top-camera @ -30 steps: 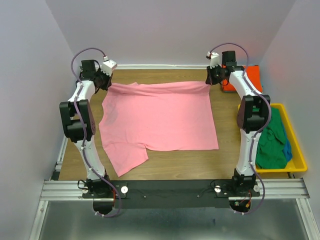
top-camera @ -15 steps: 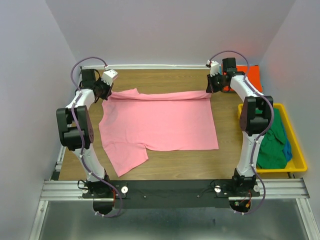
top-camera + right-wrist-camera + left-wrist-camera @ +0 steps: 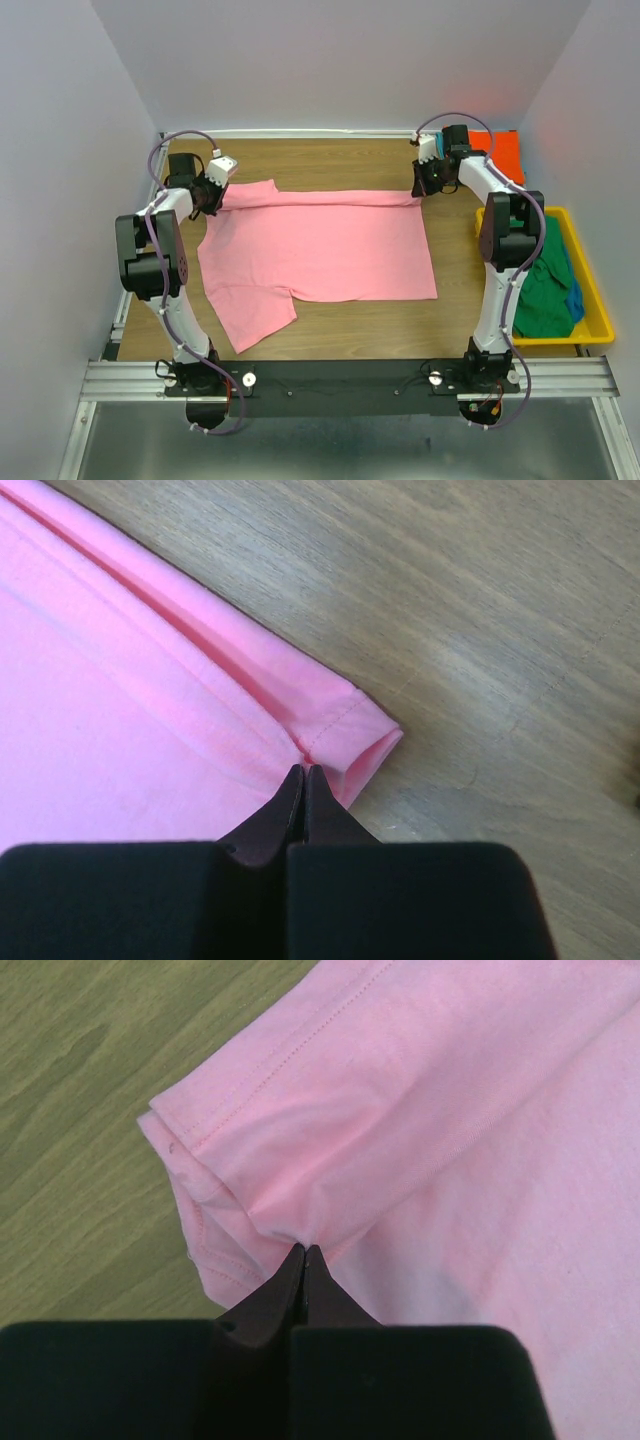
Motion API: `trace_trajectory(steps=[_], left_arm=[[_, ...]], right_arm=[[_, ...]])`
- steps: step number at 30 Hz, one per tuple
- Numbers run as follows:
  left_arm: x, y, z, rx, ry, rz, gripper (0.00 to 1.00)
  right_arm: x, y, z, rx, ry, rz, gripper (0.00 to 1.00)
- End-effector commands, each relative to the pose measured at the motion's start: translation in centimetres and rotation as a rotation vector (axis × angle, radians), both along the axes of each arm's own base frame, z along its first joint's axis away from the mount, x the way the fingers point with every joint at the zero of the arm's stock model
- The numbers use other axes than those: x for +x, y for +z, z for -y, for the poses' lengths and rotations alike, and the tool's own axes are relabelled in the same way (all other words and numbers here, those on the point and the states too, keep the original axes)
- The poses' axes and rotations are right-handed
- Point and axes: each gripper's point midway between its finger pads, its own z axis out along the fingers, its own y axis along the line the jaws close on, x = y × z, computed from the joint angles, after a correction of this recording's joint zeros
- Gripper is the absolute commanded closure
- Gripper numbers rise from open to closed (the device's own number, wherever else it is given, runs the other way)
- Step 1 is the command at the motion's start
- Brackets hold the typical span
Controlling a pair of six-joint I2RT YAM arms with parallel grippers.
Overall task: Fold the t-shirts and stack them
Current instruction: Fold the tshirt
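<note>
The pink t-shirt (image 3: 320, 245) lies spread on the wooden table, its far edge folded over toward me. My left gripper (image 3: 214, 192) is shut on the shirt's far left corner (image 3: 280, 1150), pinching the doubled cloth at the fingertips. My right gripper (image 3: 420, 188) is shut on the far right corner (image 3: 340, 725), where the hem is folded over. An orange t-shirt (image 3: 492, 152) lies folded at the far right. Green (image 3: 542, 285) and blue (image 3: 575, 300) shirts lie in the bin.
A yellow plastic bin (image 3: 594, 290) stands at the right edge of the table. Bare wood (image 3: 330, 150) lies beyond the pink shirt's folded edge. Walls close in the table on the left, back and right.
Both grippers have pulled the far edge of the pink shirt toward me, so the folded strip is narrower and lies lower on the table. Both arms have drawn back.
</note>
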Motion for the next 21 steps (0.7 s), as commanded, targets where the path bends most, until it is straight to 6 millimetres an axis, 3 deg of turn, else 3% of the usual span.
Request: trace_trajectory(steps=[1, 6, 9, 21], left_arm=[[1.1, 0.7, -1.1, 0.017, 0.036, 0.021, 1.00], [2.1, 3.3, -1.6, 0.020, 0.045, 0.060, 1.00], [2.0, 3.7, -2.0, 0.017, 0.049, 0.063, 1.00], [0.3, -0.7, -2.0, 0.037, 0.012, -0.025, 1.00]], right_arm=[[0.7, 0.7, 0.5, -0.012, -0.009, 0.023, 0.99], [1.6, 3.0, 1.0, -0.022, -0.023, 0.077, 0.99], [1.3, 3.0, 1.2, -0.030, -0.022, 0.079, 0.99], [-2.0, -1.2, 1.3, -0.047, 0.028, -0.022, 0.99]])
